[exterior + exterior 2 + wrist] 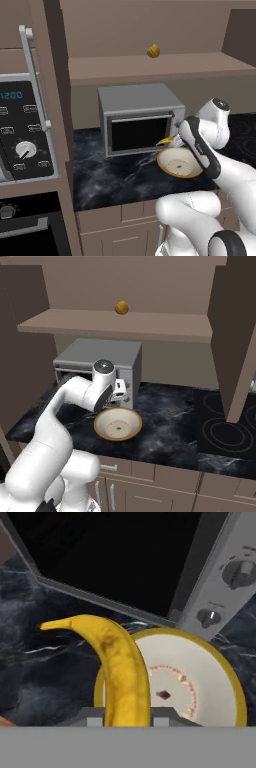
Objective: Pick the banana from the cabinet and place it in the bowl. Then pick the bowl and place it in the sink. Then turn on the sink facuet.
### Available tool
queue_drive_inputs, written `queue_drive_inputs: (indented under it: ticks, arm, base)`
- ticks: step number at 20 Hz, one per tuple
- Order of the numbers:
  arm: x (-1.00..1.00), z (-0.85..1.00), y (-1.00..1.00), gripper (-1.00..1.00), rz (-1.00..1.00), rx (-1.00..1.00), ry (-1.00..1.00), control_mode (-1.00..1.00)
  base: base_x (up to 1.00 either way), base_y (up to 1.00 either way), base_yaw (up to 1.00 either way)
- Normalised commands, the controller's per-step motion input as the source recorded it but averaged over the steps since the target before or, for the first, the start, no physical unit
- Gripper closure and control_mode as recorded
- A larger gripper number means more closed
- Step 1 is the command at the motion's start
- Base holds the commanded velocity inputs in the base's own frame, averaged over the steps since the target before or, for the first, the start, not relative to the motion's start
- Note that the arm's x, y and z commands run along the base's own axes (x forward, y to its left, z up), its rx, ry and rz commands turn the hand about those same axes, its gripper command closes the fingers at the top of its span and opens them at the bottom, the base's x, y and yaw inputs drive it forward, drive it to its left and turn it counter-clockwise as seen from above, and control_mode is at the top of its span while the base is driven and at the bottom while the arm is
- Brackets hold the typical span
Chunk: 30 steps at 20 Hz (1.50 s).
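Spanning the back wall: taupe-brown cabinet [125, 326] of flat boards, long shelf board running across both base views, carrying a rounder yellow-brown fruit [121, 307] near its middle, well apart from everything below.

Stretching beneath it: black marbled desk [170, 426], with a dark cooktop [225, 431] set into its right part in the right base view.

Standing at the left of the left base view: dark oven control panel [22, 135] with a white dial and a long pale handle.

Sitting on the desk under the shelf: grey steel microwave [140, 122], dark door window facing forward, two knobs on its right panel showing in the hand view.

Reaching forward over the desk edge: white arm with dark joints, wrist bending down just in front of the microwave.

Resting on the desk just in front of the microwave: bowl [118, 425], shallow, cream-white inside, tan-orange rim, upright, small dark speck at its centre.

Hovering over the near-left rim of the bowl: gripper [126, 719], clenched on the banana [117, 662].

Sticking out from between the fingers: slim yellow curved banana, darker tip pointing away toward the microwave door, body crossing over the bowl's left rim in the hand view. Not possible to tell whether touching the rim or just above it.
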Motion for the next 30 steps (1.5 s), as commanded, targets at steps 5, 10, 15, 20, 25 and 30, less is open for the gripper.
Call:
queue_drive_inputs:
  ticks: [5, 10, 15, 20, 25, 30]
  arm:
    - [0.34, -0.78, -0.48, 1.0, -0.01, 0.0, 0.12, -1.0]
    - [0.41, -0.73, -0.38, 1.0, -0.03, 0.0, 0.11, -1.0]
    - [0.43, -0.62, -0.16, 1.0, -0.02, 0.0, 0.08, -1.0]
    - [0.25, -0.32, -0.02, 1.0, 0.0, 0.0, 0.0, -1.0]
    - [-0.06, -0.17, -0.01, 1.0, 0.0, 0.0, 0.0, -1.0]
    - [-0.36, -0.23, 0.1, -1.0, 0.0, 0.0, 0.0, -1.0]
  base:
    - [0.0, 0.0, 0.0]
    - [0.0, 0.0, 0.0]
    - [0.0, 0.0, 0.0]
    - [0.0, 0.0, 0.0]
    - [0.0, 0.0, 0.0]
    - [0.0, 0.0, 0.0]
